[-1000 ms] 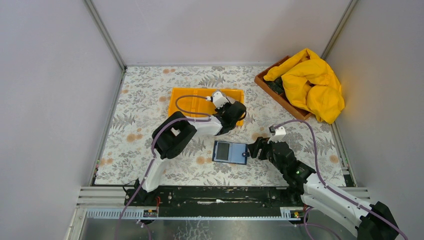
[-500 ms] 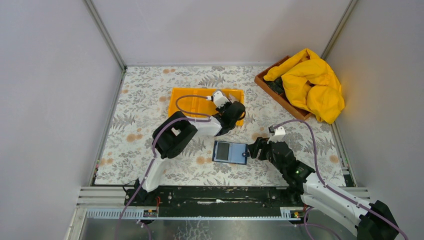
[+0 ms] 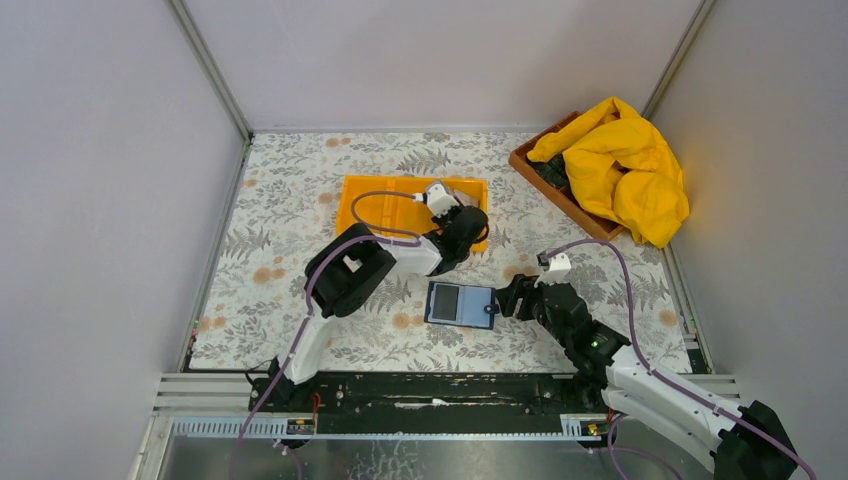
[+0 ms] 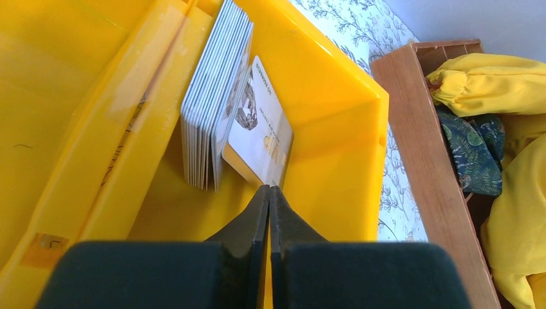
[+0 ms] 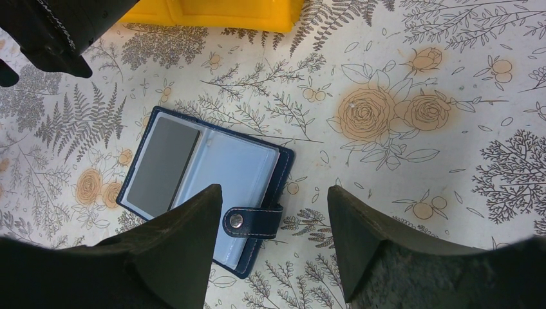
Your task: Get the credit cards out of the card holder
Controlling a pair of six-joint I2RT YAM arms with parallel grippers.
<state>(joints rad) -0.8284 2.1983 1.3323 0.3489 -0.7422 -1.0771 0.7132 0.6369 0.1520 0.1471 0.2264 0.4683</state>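
Left arm extended forward, left pincer (image 4: pixel 268 191) pressed closed, right pincer (image 5: pixel 273 193) spread wide, pointing mostly level, to the left

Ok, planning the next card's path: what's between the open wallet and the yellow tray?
Only bare flowered tablecloth lies between wallet and tray, clearest in the right wrist view. From above, the left arm reaches over part of it.

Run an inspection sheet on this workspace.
Surface: floral tablecloth, flat.
Job's things: card holder lying open, dark card in its left pocket; credit cards stacked on edge in orange tray's right-end compartment.
Clutter: wooden box holding yellow cloth.
Grippers: left gripper shut, empty, over tray; right gripper open above holder's snap strap.
Cables: purple cables, left one loops over tray.
Surroundings: grey walls, metal frame.
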